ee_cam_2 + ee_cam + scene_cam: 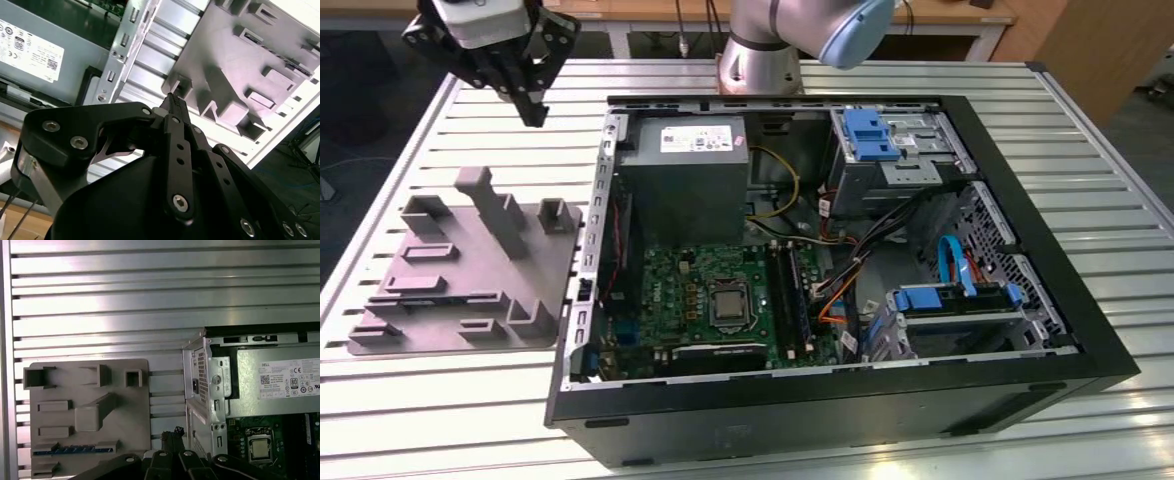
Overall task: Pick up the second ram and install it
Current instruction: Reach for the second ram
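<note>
At the exterior view's left, the gripper (530,114) hangs above the slatted bench (1067,150), just past the far end of the grey fixture (454,260). Its jaws are pressed together and pinch nothing; in the second wrist view the tips meet in a single point.

On the fixture, the first wrist view shows a thin blue-edged strip (70,450) standing in a long holder. I take this for the second ram. It sits at the end of the fixture away from the three square pockets (82,376). By my reading it lies at the fixture's end away from the jaws, on the same side of the computer case (854,405) as they are. Its long axis points toward the case's side wall.

Further right, the open case lies flat with the power supply (680,180) at its far end. The motherboard (680,290) lies nearer the camera. The memory slots (787,295) run crosswise to the strip's long axis. Whether a stick is already seated there I cannot tell. Drive cages (894,140) with blue latches fill the exterior view's right.
</note>
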`<state>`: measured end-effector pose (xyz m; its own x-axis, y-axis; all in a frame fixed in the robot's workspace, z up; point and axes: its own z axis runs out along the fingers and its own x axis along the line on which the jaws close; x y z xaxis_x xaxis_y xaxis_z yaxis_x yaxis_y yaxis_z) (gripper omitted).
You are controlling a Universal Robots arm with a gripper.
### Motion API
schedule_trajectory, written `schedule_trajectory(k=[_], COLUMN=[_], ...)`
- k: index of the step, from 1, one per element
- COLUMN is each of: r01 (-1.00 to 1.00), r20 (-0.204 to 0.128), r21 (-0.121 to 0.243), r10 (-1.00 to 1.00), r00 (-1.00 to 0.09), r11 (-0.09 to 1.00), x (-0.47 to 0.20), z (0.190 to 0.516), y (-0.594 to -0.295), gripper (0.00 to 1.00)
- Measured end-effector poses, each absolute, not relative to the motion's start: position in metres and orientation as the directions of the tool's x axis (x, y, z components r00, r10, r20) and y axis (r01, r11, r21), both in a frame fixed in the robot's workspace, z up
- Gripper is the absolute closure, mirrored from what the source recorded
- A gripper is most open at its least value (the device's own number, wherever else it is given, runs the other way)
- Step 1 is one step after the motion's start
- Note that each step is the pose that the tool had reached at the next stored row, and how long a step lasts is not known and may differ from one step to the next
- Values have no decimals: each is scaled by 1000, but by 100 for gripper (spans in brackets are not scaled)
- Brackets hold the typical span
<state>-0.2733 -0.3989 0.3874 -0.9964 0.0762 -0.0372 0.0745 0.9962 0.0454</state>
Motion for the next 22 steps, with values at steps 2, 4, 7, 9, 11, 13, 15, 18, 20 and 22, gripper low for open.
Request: schedule_trajectory(k=[2, 4, 7, 9, 11, 13, 15, 18, 20, 22], r01=[74, 75, 75, 74, 74, 75, 74, 74, 75, 74], r20=[-37, -38, -38, -38, -38, -39, -39, -39, -39, -39], r21=[45, 45, 45, 45, 45, 45, 45, 46, 45, 46], r10=[76, 76, 76, 76, 76, 76, 76, 76, 76, 76], r00=[-996, -996, -996, -996, -996, -996, -996, -996, -996, -996], r11=[996, 996, 996, 996, 996, 996, 996, 996, 996, 996], x=[-280, -287, -297, -303, -310, -317, -324, -337, -344, -351], z=[387, 387, 386, 385, 385, 385, 384, 383, 383, 382], y=[-399, -399, -399, -399, -399, -399, -399, -399, -399, -399], gripper=[90, 90, 90, 90, 90, 90, 90, 90, 90, 90])
